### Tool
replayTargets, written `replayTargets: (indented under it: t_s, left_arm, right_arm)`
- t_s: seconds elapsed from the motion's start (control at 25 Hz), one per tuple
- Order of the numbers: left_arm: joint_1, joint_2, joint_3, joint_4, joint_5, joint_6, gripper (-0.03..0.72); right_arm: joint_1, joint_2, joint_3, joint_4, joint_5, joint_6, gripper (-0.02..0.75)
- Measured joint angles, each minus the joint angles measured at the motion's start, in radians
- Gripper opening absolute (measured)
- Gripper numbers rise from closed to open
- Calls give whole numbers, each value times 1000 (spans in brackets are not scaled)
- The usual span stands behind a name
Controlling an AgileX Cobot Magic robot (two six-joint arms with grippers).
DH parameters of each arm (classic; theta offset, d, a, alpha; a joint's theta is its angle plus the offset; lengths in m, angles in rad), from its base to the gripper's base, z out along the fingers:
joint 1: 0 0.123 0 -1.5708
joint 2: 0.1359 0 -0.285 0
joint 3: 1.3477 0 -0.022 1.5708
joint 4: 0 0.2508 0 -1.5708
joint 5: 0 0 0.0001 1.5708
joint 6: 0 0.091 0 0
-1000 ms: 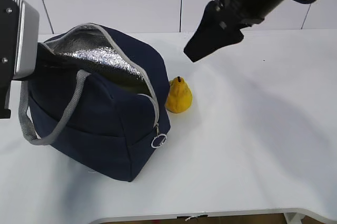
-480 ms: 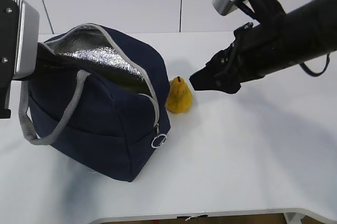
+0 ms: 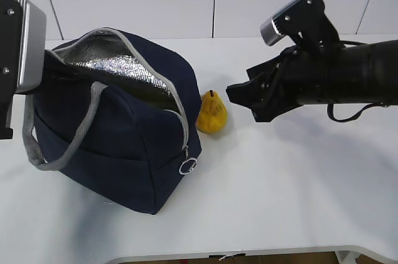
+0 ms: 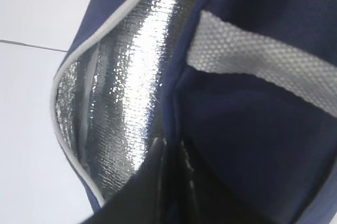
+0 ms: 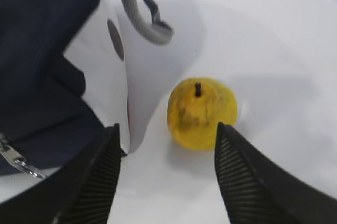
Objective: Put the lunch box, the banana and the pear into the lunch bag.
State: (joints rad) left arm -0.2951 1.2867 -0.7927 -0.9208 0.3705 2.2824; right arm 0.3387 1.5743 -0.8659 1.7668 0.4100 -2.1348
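At the far left of the exterior view, the left gripper [image 4: 167,182] is seen pinched tight on the navy rim of the bag [image 3: 118,146], its jaws closed on the fabric edge where the foil lining [image 4: 131,92] meets the outer cloth. In the left wrist view a grey handle [image 4: 263,68] is shown crossing the navy side panel just above that grip. The bag is stood on the white table [image 3: 298,183], its mouth held open, and the silver lining is lit inside. The same grey handle [image 3: 62,133] is draped down the front, and the zipper's ring pull [image 3: 188,166] is hung at the near corner. What lies inside the bag cannot be made out; the interior is largely hidden.

Just right of the bag, the pear [image 3: 211,113] is stood upright on the table, stem up, close beside the bag's end wall, though whether it touches cannot be told.

Further right, the right gripper [image 3: 239,95] is being lowered near the pear, jaws partly open and empty. In the right wrist view the pear [image 5: 201,112] is framed between the two ribbed fingers [image 5: 239,182], ahead of them and not touched by either.
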Motion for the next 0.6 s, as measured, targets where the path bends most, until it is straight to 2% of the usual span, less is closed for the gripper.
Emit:
replayTargets:
  t_s: [0.28,0.6]
  left_arm:
    - [0,0,0,0,0,0,-13]
    - [0,0,0,0,-2,0,-13]
  right_arm:
    - [0,111,-23,6,-6,-25,472]
    - [0,132,-71,10,-6,-53,472]
